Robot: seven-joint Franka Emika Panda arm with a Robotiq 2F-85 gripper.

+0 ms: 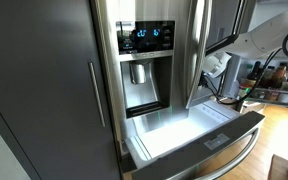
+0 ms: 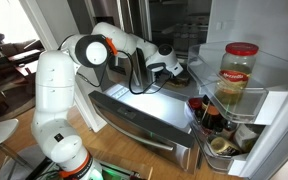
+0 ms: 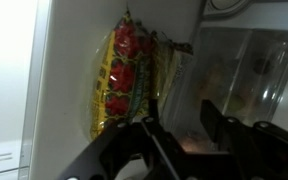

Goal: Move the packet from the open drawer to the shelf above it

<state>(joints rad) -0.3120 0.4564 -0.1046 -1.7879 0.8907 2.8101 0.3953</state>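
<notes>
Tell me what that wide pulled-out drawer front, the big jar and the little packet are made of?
The wide silvery drawer front looks like brushed stainless steel: grey with soft streaky reflections. The big red-lidded jar seems clear glass or plastic; its contents show through. The small yellow-green packet appears thin glossy plastic film, crinkled and shiny.

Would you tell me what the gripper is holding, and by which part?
Nothing, it seems: the jaws of the gripper stand apart in the wrist view, and the packet sits just beyond them.
</notes>
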